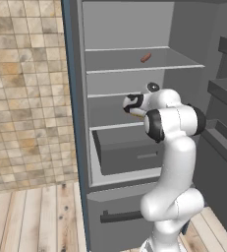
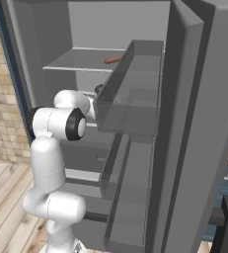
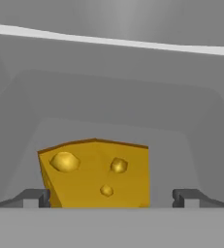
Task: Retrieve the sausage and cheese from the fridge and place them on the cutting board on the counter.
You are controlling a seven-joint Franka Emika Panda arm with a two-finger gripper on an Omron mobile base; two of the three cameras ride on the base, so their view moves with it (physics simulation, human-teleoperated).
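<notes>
In the hand view the gripper (image 3: 108, 197) has its two dark fingertips (image 3: 36, 197) spread wide, one on each side of the cheese (image 3: 96, 172), with a clear gap on the right and the left tip just beside or touching the wedge's lower corner. The cheese lies dead ahead of the gripper, between the tips and close in, so the coming move looks like a short closing squeeze and not a further reach. The wedge shows its broad holed face to the camera, and its flat top edge runs across the line between the tips; I judge the jaws would press on its two slanted side faces.

The cheese is bright yellow and smooth, with a few round dimples and a thin darker rind line along the top. It sits on a grey shelf (image 3: 118, 116) inside the fridge (image 1: 184, 29), matte and plain, with the pale edge of that same shelf crossing the top of the hand view.

From the left base view the white arm bends into the open fridge at middle-shelf height, the gripper (image 1: 133, 104) low over that shelf, with a sliver of yellow beneath it. Farther back and higher, the sausage (image 1: 146, 57) lies alone on the upper shelf, a short reddish-brown cylinder set slantwise, well apart from the gripper.
</notes>
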